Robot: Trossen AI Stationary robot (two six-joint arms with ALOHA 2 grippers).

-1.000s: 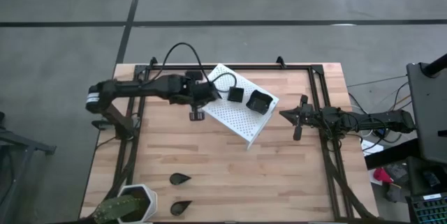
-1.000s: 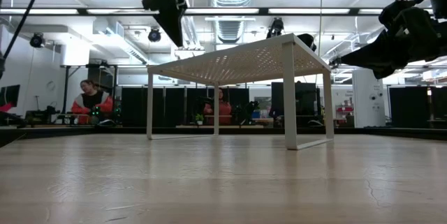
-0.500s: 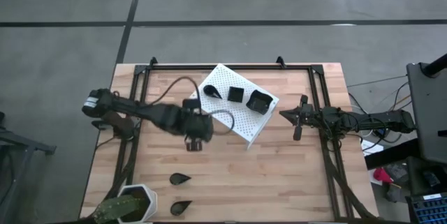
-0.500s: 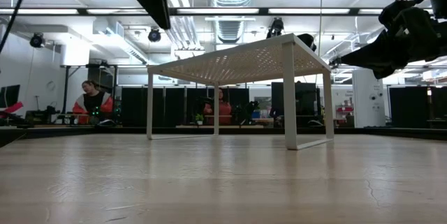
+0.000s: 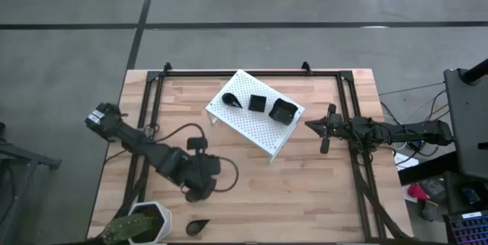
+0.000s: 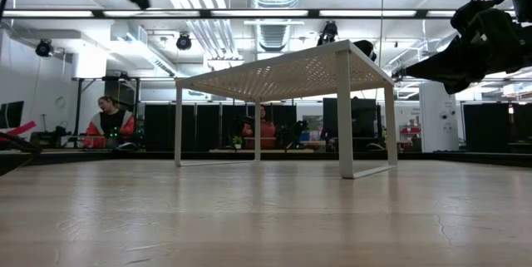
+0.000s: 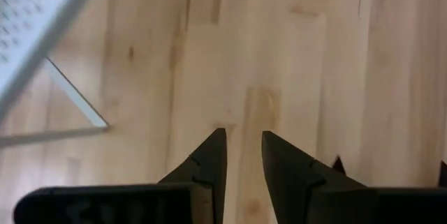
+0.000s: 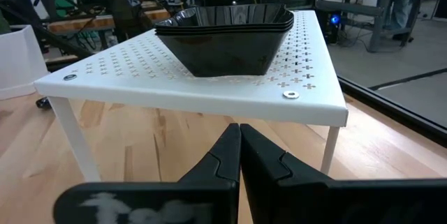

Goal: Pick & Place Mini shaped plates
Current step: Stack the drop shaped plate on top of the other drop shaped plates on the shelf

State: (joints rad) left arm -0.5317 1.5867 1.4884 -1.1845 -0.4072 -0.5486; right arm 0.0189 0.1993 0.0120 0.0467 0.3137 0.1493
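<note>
My left gripper [image 5: 192, 194] hangs over the table's near-left part, fingers apart [image 7: 243, 135] above bare wood and holding nothing. It covers the spot where one teardrop plate lay. A second teardrop plate [image 5: 197, 227] lies flat on the table beside the pot. On top of the white rack [image 5: 263, 137] sit a teardrop plate [image 5: 230, 100], a small square plate [image 5: 258, 103] and a stack of wavy-rimmed square plates [image 5: 284, 111] [image 8: 223, 32]. My right gripper [image 5: 324, 129] waits shut [image 8: 239, 132] just right of the rack, level with its top.
A white hexagonal plant pot [image 5: 149, 222] stands at the near-left corner, close to my left arm. Black frame rails [image 5: 145, 153] [image 5: 358, 176] run along both table sides. Bare wood lies between the rack and the near edge. People sit in the room behind [image 6: 108, 121].
My left gripper has pulled away from the rack's far-left end, where a teardrop plate now lies, and has swung quickly toward the table's near edge, ending over the teardrop plate near the pot. My right arm has kept still.
</note>
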